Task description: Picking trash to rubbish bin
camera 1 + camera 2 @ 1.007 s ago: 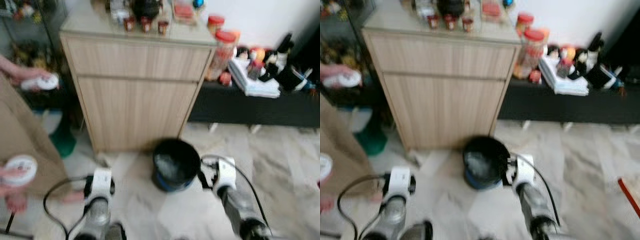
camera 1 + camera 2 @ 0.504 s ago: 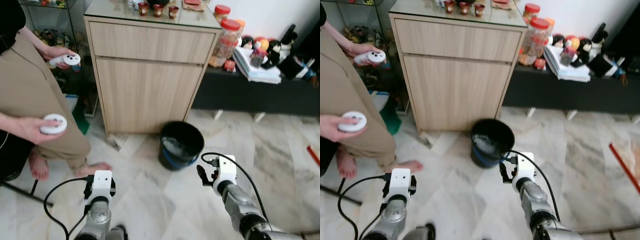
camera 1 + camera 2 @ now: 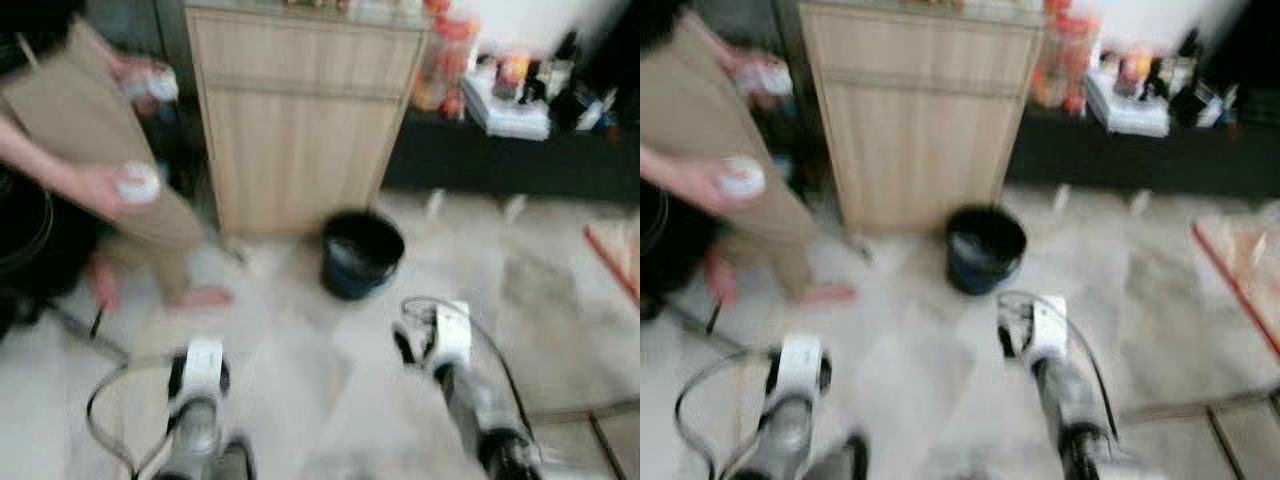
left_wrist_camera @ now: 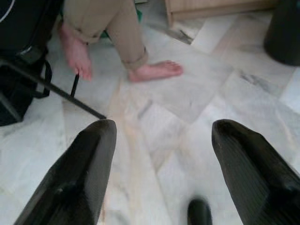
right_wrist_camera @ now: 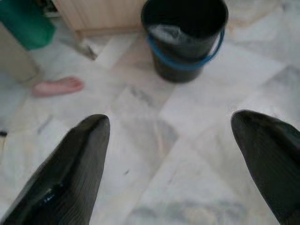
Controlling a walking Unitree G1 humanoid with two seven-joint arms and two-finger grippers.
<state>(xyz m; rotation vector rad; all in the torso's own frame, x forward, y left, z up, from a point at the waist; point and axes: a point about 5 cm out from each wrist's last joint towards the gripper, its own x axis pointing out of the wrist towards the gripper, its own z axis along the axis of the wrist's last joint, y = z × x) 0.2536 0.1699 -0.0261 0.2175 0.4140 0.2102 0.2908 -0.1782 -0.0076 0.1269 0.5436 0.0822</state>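
1. Since 0.5 s ago the whole head view has shifted and gone blurry: camera motion. The bin sits a bit higher in frame, more near floor shows, and the cabinet top is cut off. The things themselves have not been displaced.
2. Rubbish bin (image 3: pixel 361 254): black bucket with a blue band, upright on the marble floor (image 3: pixel 300 380), just in front of the right part of the wooden cabinet (image 3: pixel 300 110). In the right wrist view the bin (image 5: pixel 185 37) is ahead of the gripper, with something pale inside; cannot tell what it is.
3. Left gripper (image 4: pixel 161 154): fingers (image 4: pixel 84 173) wide apart, nothing between them, held above bare floor, near left. The left arm (image 3: pixel 200 400) is low in the head view.
4. Right gripper (image 5: pixel 187 159): fingers (image 5: pixel 70 173) wide apart, empty, above the floor, nearer than the bin and slightly to its right. The right arm (image 3: pixel 450 360) is near right, with a black cable looping off the wrist.
5. A person (image 3: pixel 90 130) in tan trousers stands far left beside the cabinet, a white controller (image 3: pixel 135 183) in one hand and another (image 3: pixel 160 85) in the other. A bare foot (image 4: pixel 157 70) rests on the floor ahead of the left gripper.
6. A dark low shelf (image 3: pixel 510 160) right of the cabinet carries jars and clutter, too blurred to identify.
7. No loose trash can be made out on the floor at this blur level.
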